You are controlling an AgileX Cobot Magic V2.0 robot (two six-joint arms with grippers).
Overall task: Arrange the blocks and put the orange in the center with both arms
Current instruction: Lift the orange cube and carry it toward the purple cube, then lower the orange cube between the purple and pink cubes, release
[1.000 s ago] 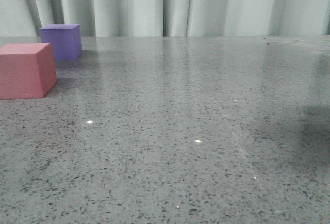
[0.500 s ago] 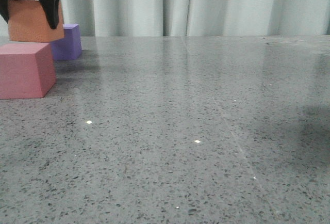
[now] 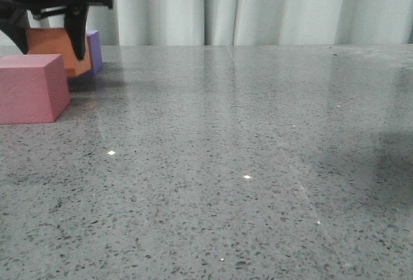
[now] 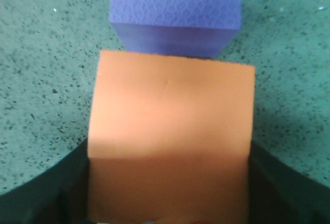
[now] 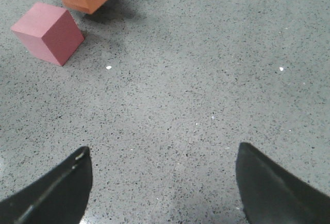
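The left claw is clamped on the orange cube, holding it low over the speckled table, between the pinkish-red cube and the purple cube. The right claw hangs spread apart, well away from the cubes.
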